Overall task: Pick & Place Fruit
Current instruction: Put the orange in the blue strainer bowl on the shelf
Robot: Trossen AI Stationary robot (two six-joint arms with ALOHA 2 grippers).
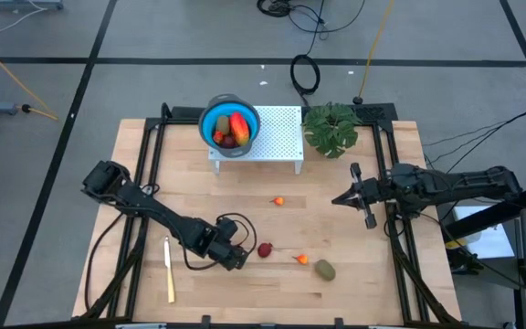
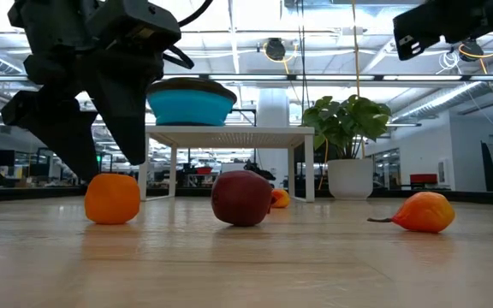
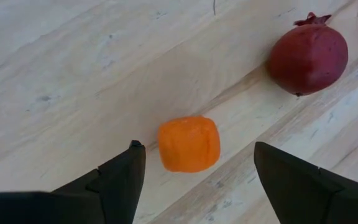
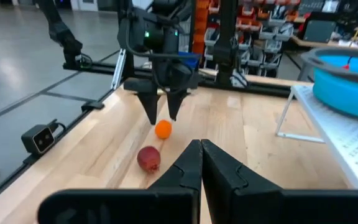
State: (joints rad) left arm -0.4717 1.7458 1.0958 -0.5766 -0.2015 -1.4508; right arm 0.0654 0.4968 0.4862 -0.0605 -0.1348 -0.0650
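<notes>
Open-plan lab, wood bench (image 1: 199, 210): your left gripper (image 3: 194, 168) hovers w/ fingers spread either side of a small orange fruit (image 3: 189, 144), apparently lined up for a pick. Dark red fruit (image 1: 265, 249) sits just beside, at 3 o'clock. Blue bowl (image 1: 229, 124) at 12 o'clock already holds fruit, likely the drop spot. Right gripper (image 4: 201, 163) waits at 3 o'clock, fingers pressed together. No readable labels or writing.

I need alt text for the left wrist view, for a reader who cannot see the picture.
The open left gripper hangs over a small orange fruit that lies on the wooden table, between its two dark fingers. A dark red fruit lies farther off on the same table.
</notes>
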